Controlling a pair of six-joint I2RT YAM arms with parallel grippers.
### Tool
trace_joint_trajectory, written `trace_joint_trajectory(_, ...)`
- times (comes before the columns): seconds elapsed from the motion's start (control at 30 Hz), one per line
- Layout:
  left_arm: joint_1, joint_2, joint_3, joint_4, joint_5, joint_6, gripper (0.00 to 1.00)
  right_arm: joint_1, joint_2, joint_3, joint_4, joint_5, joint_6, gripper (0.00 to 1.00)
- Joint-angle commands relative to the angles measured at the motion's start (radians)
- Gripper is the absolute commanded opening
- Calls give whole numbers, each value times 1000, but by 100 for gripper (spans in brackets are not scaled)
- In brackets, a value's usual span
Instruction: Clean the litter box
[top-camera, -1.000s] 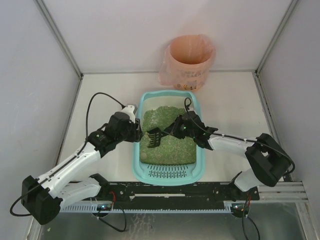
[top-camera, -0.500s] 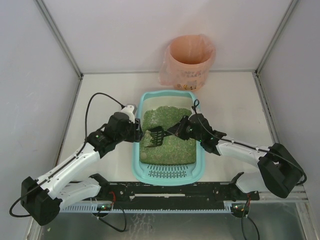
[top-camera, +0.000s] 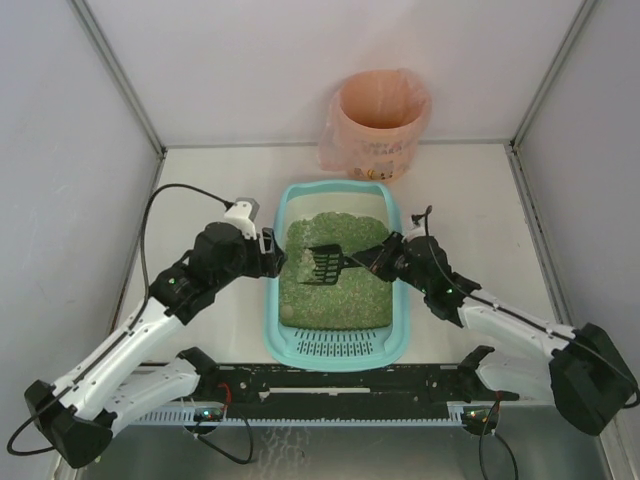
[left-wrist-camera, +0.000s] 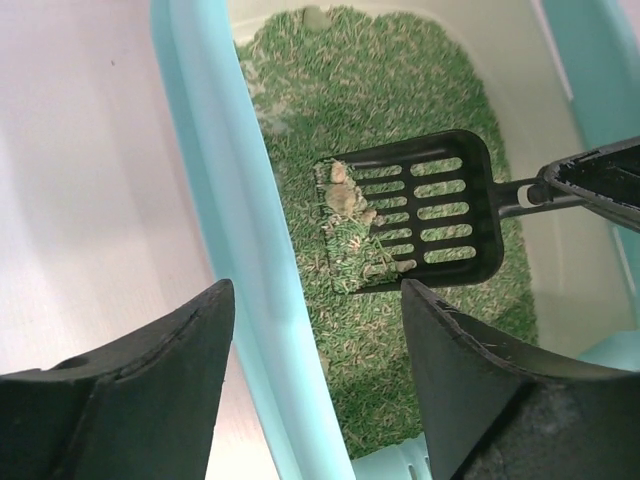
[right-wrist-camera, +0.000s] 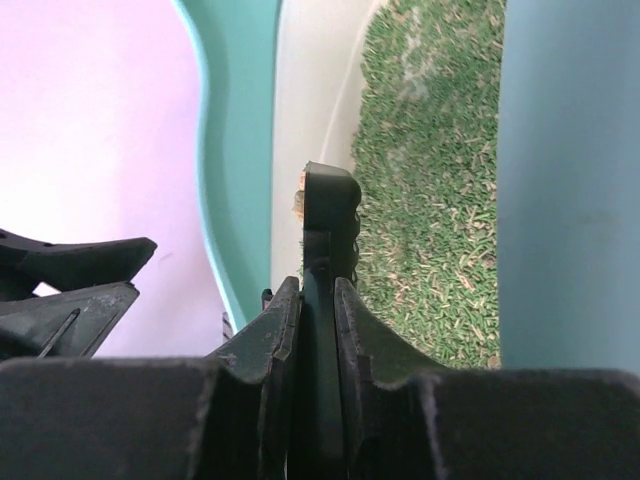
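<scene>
Two arms meet over the litter box (top-camera: 273, 300), which sits mid-table (top-camera: 200, 180) with its slotted grate end toward 6 o'clock. The right fingers (right-wrist-camera: 280, 330) are clenched on the thin handle of a black slotted scoop (left-wrist-camera: 430, 210), which seems to hang just above the green litter (top-camera: 340, 300), handle running off toward 3 o'clock. A few tan clumps (left-wrist-camera: 340, 190) and loose grains lie at the scoop's 9 o'clock lip, right by its open front edge. The left fingers (left-wrist-camera: 150, 380) are spread apart astride the box's 9 o'clock wall, apparently not pressing on it. A pink-bagged bin (top-camera: 380, 120) stands at 12 o'clock, beyond the box. My worry is that a forward dip or jerk on the way there could roll the clumps off the lip, into the litter or onto the table. With the box unheld, a bump could also shift it.
</scene>
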Motion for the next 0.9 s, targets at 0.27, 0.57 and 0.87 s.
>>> trace_joint_trajectory(0.27,7,-138,96,-41,-188,77,80,-176,-369,-106,-29,-73,83,0)
trace_joint_trajectory(0.57,143,-136,85,-37,-104,81,81,-285,-440,-197,47,-222,183,0)
trace_joint_trajectory(0.87,189,-126,56,-31,-92,79,80,-316,-473,-206,46,-238,187,0)
